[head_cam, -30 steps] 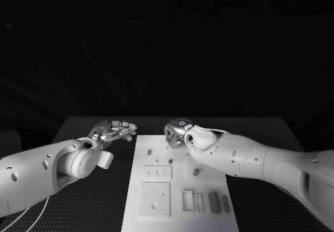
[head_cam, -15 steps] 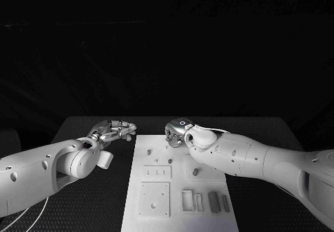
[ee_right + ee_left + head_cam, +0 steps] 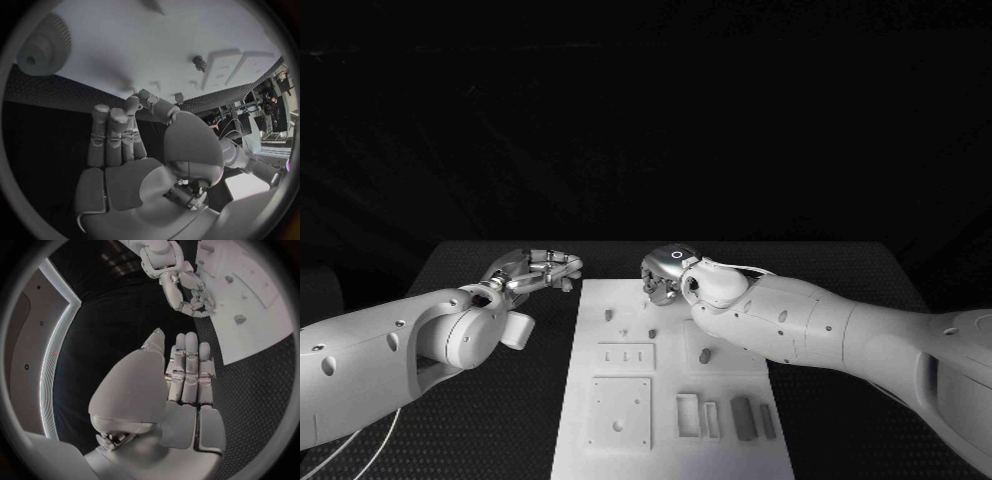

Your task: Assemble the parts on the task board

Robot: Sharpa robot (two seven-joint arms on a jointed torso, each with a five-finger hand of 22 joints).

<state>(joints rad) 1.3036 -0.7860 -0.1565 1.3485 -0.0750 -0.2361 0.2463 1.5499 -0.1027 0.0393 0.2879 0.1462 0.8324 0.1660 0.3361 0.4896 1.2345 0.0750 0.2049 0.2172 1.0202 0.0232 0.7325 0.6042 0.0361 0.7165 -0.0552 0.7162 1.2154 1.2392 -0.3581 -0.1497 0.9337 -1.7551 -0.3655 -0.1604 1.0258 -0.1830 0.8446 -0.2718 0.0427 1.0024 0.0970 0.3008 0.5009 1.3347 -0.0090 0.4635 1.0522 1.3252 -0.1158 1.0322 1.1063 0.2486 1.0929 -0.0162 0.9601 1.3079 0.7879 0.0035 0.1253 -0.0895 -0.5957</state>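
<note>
Head view: left robot hand just off the far left corner of the task board, above the black surface, fingers curled in toward each other, nothing seen between them. Right robot hand over the far end of the board, fingers curled downward near the board's face; whether pinching anything, cannot tell. Small grey parts well behind both hands, nearer the robot: pegs standing in the middle of the board, blocks lying at the near end beside recessed plates.

Left wrist view: own fingers straight and side by side, thumb apart from them, empty; right robot hand beyond them at the board's edge, fingertips drawn together.

Right wrist view: own index finger bent to meet the thumb tip at the board, one peg standing past the fingertips.
</note>
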